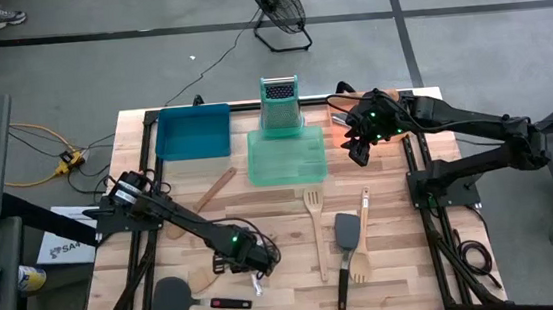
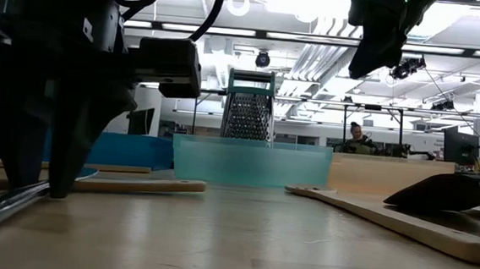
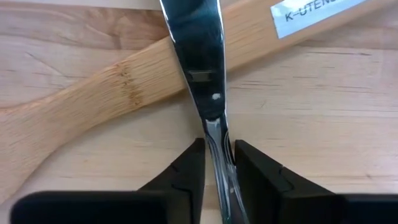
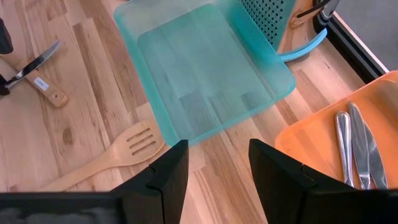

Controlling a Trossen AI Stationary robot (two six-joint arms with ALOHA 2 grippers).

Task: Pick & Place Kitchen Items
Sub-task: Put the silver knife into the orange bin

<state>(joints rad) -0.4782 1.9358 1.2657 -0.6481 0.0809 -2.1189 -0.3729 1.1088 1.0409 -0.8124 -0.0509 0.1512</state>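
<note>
Steel cutlery handle (image 3: 214,134) is sitting between the left gripper's (image 3: 217,171) fingers (image 3: 186,168), which are pressing against both its sides on the tabletop (image 3: 323,118). This knife is lying across a wooden spoon (image 3: 112,93) at the table's near left. Farther out, the right gripper (image 4: 214,165) is hovering with jaws parted and empty just to the right of the green tray (image 4: 199,74), near the orange tray (image 4: 323,134) holding two silver utensils (image 4: 354,146).
</note>
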